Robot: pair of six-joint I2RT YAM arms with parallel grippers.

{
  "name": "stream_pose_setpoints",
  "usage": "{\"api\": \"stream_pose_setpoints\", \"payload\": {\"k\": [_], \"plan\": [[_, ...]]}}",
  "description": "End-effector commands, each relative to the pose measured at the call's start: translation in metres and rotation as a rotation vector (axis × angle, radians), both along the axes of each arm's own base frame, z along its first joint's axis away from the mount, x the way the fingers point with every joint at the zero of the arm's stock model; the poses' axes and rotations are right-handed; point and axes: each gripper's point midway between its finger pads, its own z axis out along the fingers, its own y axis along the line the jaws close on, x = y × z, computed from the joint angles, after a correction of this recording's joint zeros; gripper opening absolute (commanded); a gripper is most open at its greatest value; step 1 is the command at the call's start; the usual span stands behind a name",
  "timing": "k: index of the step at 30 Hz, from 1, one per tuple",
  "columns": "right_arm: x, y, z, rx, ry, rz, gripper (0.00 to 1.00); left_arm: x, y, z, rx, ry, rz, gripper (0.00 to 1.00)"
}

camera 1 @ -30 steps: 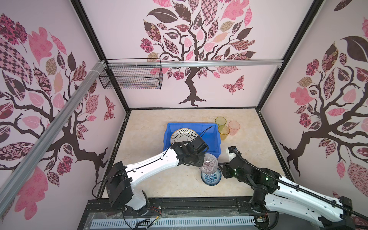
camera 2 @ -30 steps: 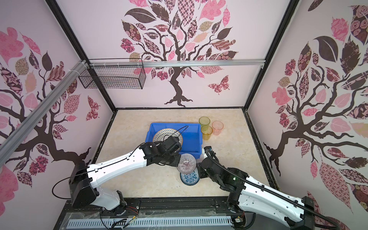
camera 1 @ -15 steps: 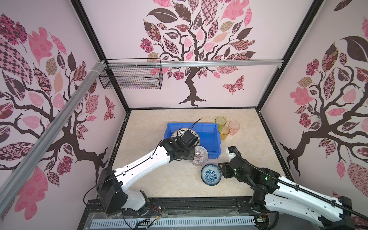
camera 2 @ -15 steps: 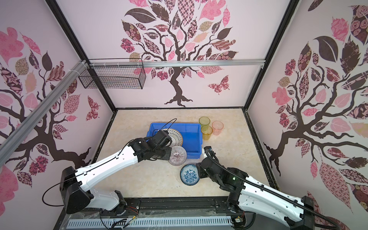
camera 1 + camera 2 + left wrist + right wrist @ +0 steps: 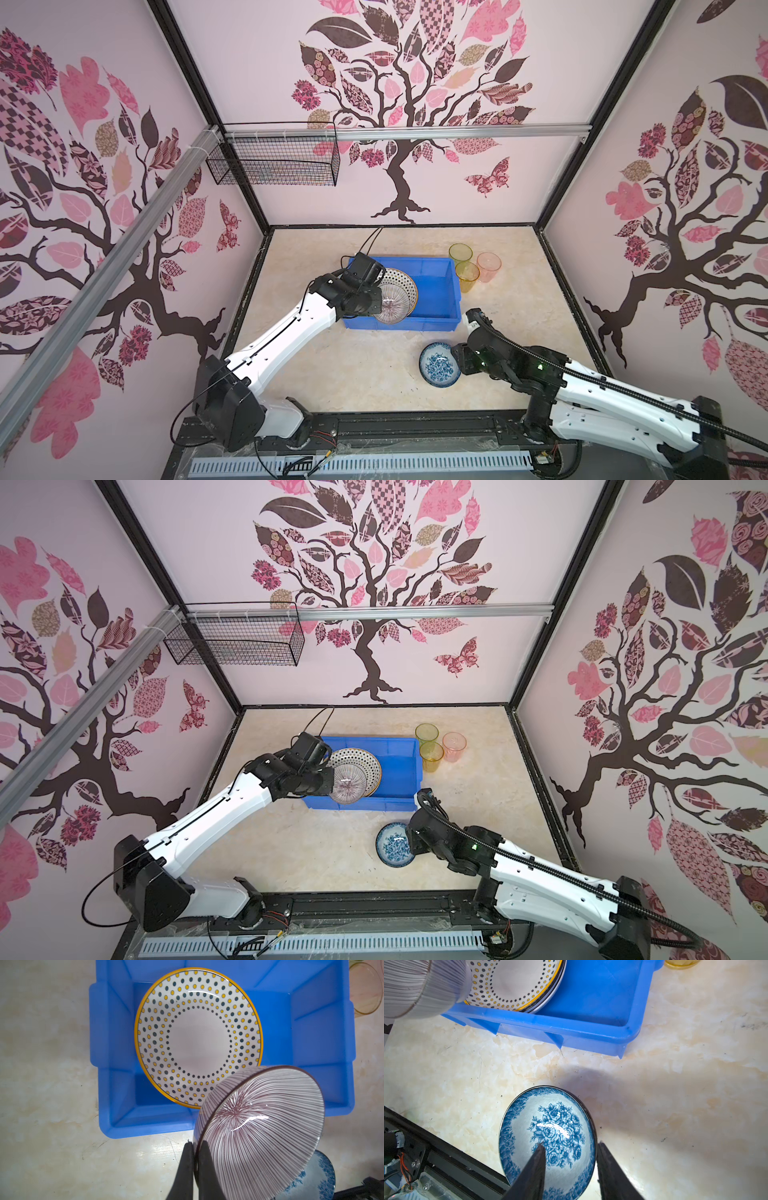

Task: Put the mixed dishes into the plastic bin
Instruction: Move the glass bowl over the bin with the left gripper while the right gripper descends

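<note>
1. Plainly, the left gripper point(image 5: 194, 1147) is pinched on the rim of the purple-striped bowl point(image 5: 259, 1126), tilting it above the near wall of the blue bin point(image 5: 110, 1043), likely bound for the dotted plate point(image 5: 197, 1036) inside
2. The right gripper point(image 5: 571, 1144), jaws half apart, straddles the rim of the blue floral bowl point(image 5: 550, 1122) on the worktop point(image 5: 675, 1084), seemingly ready to pinch it
3. Three cups point(image 5: 467, 266) stand beside the bin

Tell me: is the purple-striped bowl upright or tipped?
Tipped: the bowl hangs by its rim from the left tool, its opening slanted, not level.
</note>
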Motion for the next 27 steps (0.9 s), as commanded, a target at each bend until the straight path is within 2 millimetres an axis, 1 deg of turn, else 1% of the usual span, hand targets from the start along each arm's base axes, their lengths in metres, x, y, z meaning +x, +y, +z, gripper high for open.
{"api": "stream_pose_setpoints", "payload": {"k": [1,8,15,20,27], "plan": [[-0.001,0.004,0.006,0.002,0.003,0.017,0.44,0.021,-0.005,0.028,-0.063,-0.090,0.001,0.00],[0.000,0.005,0.002,-0.022,0.011,0.026,0.43,0.050,-0.001,0.021,-0.058,-0.085,0.038,0.00],[0.000,0.005,-0.003,-0.038,0.013,0.028,0.43,0.075,-0.006,0.000,-0.048,-0.042,0.052,0.00],[0.001,0.004,-0.005,-0.054,0.011,0.032,0.43,0.087,-0.009,-0.013,-0.038,-0.015,0.055,0.00],[0.002,0.003,-0.007,-0.073,0.005,0.035,0.43,0.098,-0.012,-0.030,-0.033,0.015,0.059,0.00]]}}
